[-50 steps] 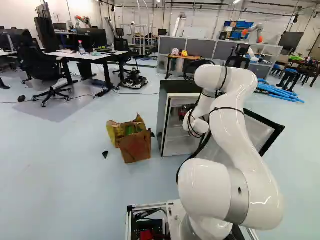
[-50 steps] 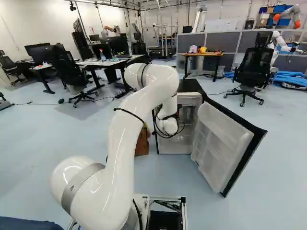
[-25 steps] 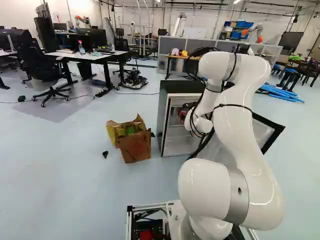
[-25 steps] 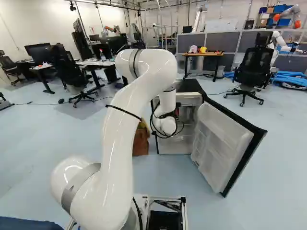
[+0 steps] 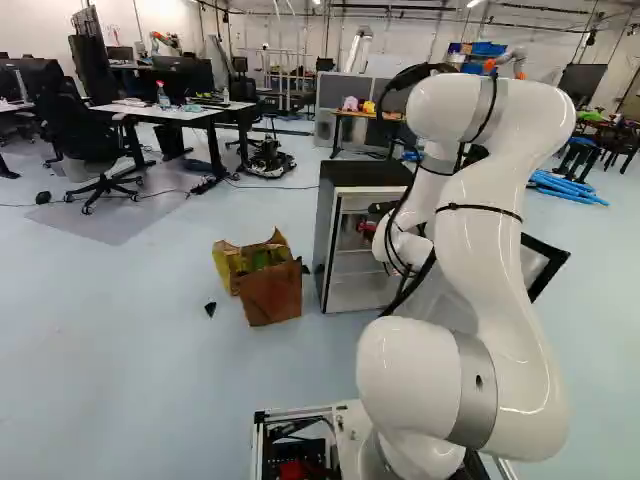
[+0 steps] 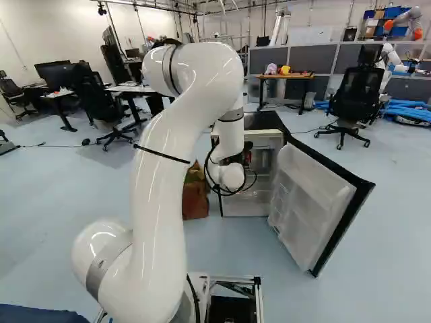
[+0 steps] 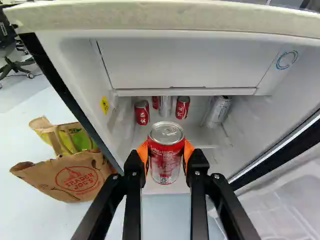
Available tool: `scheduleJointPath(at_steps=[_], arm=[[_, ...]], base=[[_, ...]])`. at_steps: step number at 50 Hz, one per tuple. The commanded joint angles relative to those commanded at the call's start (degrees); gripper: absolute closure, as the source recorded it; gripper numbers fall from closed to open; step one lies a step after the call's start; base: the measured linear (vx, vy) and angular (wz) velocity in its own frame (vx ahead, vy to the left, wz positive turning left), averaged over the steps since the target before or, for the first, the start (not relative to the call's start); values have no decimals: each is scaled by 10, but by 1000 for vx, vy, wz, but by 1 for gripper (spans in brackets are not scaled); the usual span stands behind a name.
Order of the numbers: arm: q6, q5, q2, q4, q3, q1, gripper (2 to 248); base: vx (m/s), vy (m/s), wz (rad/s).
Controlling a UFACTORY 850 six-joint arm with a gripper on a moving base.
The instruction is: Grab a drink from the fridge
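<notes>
In the left base view my gripper (image 5: 380, 208) is small and partly hidden at the opening of the fridge (image 5: 366, 225). The wrist view shows the gripper (image 7: 166, 155) shut on a red drink can (image 7: 166, 159), an orange pad pressed to each side. The can stands upright at the front of the fridge (image 7: 185, 62). Deeper inside are a red can (image 7: 142, 112), another red can (image 7: 182, 107) and silver cans (image 7: 219, 110). In the right base view the fridge door (image 6: 313, 205) stands wide to the right of the cabinet.
A brown paper bag (image 7: 70, 175) with a yellow-green bag (image 7: 72, 137) stands on the floor beside the fridge. Farther back are desks (image 5: 175, 112), office chairs (image 6: 353, 94), a small wooden table (image 6: 285, 77) and another robot (image 6: 404, 60).
My arm has drawn back and its elbow has risen, carrying the gripper with the red can a little back out towards the base. The base has not moved.
</notes>
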Motion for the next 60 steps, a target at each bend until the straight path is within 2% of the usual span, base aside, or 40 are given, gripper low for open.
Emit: scheduleJointPath(at_steps=[29,60], arm=[[0,0,108,0,108,-12,158],[0,-2,167,2,129,-12,158]], base=[[0,0,0],[0,0,0]])
